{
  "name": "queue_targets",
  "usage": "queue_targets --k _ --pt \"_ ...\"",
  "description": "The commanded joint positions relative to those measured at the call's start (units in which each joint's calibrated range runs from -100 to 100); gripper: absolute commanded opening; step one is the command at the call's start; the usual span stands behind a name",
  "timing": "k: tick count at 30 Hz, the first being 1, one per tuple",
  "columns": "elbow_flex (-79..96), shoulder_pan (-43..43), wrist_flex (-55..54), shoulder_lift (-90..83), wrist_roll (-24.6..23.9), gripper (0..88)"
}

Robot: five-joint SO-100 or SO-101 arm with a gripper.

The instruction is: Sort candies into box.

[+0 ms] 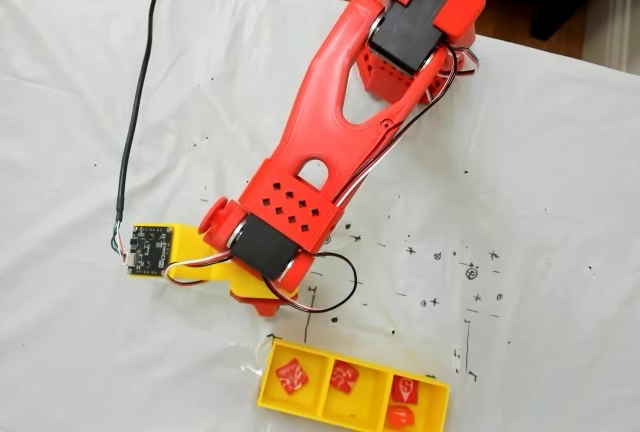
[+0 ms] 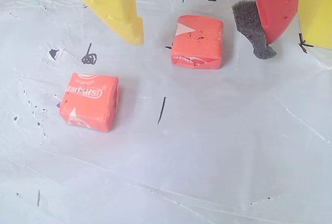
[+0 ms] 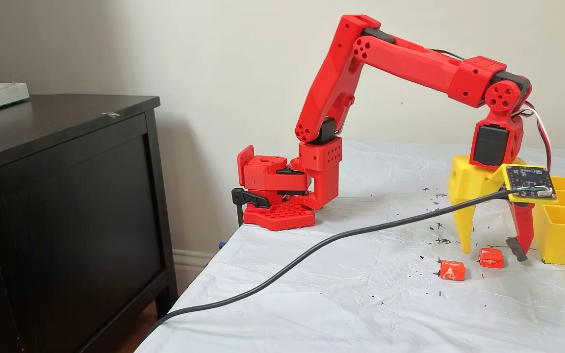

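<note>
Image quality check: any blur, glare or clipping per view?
Wrist view: sharp; printed lettering legible on the orange wrapped candy; soft shadows, mild sheen on the white plastic sheet. Top-down fixed view: softer; yellow three-compartment tray clipped by the bottom edge. Side fixed view: even light, no glare.

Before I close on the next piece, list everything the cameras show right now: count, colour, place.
candies on the table: two, orange-red; one between the open fingers, one off to the left in the wrist view.
candies in the box: four, red; one in the left compartment, one in the middle, two in the right in a fixed view.
box: one, yellow, three compartments, beside the gripper.
table cover: white, pen-marked.
cable: black, across the cover.
cabinet: dark, beside the table.
arm: red.
gripper: yellow and red fingers, open, tips near the cover.
</note>
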Motion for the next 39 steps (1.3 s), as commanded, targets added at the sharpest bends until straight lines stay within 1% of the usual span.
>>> queue_targets --k 1,17,24,27,33,36,37,39 --pt "-4.5 -1.4 -0.6 -1.2 -0.3 27.0" --pt "-4.1 -2.3 -0.4 0.5 0.2 26.2" --pt "-4.4 -2.8 -2.2 2.4 -0.1 25.6" --pt "-6.9 -2.9 -1.1 3.9 -0.3 24.7" --pt "-6.5 -2.8 -0.9 4.3 -0.1 22.8" --pt "-6.5 -2.8 -0.6 4.3 0.0 16.1" --pt "-6.5 -2.8 -0.6 4.3 0.0 8.8" --pt "-6.5 -2.8 -0.6 4.3 0.2 1.0"
